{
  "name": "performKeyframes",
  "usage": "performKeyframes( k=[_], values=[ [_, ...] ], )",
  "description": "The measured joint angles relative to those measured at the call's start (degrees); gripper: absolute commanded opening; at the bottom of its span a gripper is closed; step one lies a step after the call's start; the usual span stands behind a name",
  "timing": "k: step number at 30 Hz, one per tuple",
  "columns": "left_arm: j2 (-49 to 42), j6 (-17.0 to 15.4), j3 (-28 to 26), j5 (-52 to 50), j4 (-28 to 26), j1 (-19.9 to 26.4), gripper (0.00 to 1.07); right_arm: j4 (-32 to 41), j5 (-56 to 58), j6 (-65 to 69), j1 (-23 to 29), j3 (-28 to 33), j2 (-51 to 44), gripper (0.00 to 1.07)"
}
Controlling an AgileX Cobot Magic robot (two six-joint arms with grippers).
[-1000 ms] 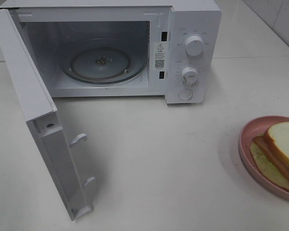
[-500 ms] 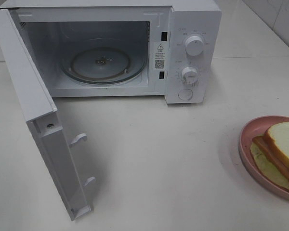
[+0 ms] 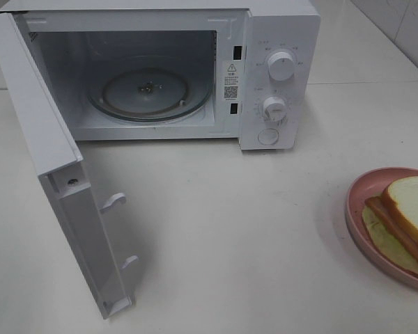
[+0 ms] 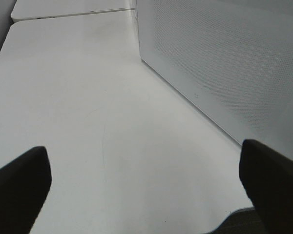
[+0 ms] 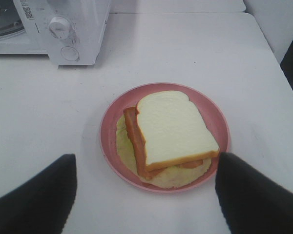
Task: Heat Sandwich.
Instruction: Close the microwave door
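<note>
**Door open, sandwich not yet loaded**

White table [image 3: 265, 229] under everything, pale wall tiles at the far right corner. Microwave [image 3: 279, 76] at the back, door [image 3: 63, 188] swung fully open, glass turntable [image 3: 150, 90] bare inside. Sandwich [image 5: 171, 134] on its pink plate [image 5: 110, 131] near the right edge of the table, well apart from the oven. Opening step apparently done; left to do, by judgement: carrying the plate in, shutting the door, setting the dials.

Left gripper [image 4: 146, 180] beside the perforated side of the oven, jaws spread wide, holding nothing. Right gripper [image 5: 146, 190] above the plate, jaws wide apart on either side of it, gripping nothing.

Writing: warning triangle and QR-type label [image 3: 231, 80] on the cavity frame, small markings around the two knobs [image 3: 281, 66], all too small to read. No brand legible.
</note>
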Motion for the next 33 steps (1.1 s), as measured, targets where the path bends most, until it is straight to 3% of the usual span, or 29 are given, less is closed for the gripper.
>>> performKeyframes(
  k=[33],
  values=[
    [0.00, 0.00, 0.00, 0.00, 0.00, 0.00, 1.00, 0.00, 0.00, -0.06, -0.11, 0.00, 0.00, 0.76]
  ],
)
